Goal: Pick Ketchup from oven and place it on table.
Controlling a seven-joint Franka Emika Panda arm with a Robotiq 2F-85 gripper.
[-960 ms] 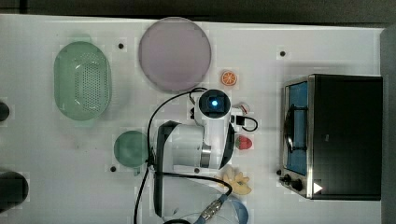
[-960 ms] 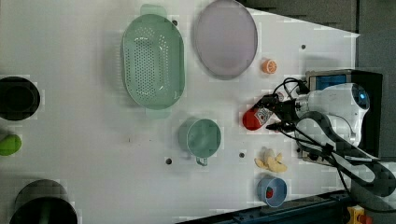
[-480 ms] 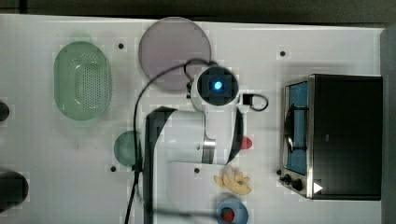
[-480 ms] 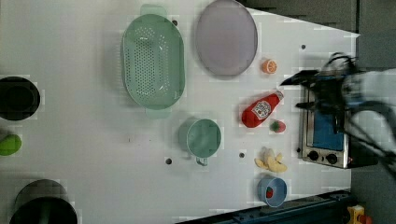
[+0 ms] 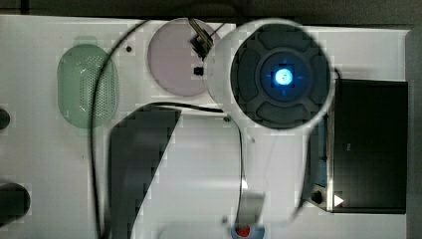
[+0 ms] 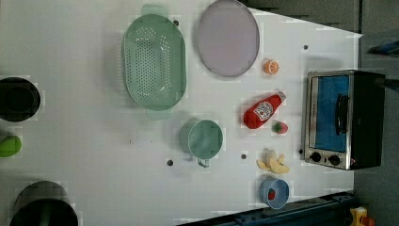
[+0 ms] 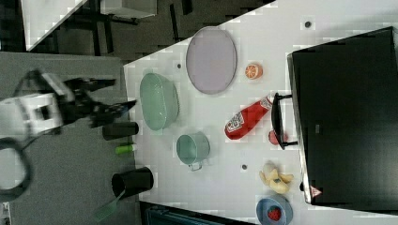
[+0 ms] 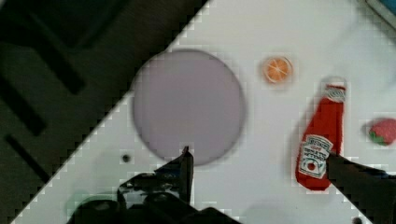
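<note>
Ketchup (image 6: 262,111) lies on the tabletop (image 6: 94,155), beside the oven (image 6: 342,118); pincer (image 8: 257,163) gapes empty (retreat upward, avoid nudging it).

On the white table (image 6: 94,155) lie one red Ketchup (image 6: 261,111) bottle, one orange slice (image 6: 271,67), one strawberry (image 6: 280,127), one peeled banana (image 6: 273,162), one round purple plate (image 6: 227,37), one green colander (image 6: 154,69), one green cup (image 6: 204,139), and one blue bowl (image 6: 274,192). One oven (image 6: 343,120) stands at the edge. Two black pots (image 6: 19,99) sit apart.
</note>
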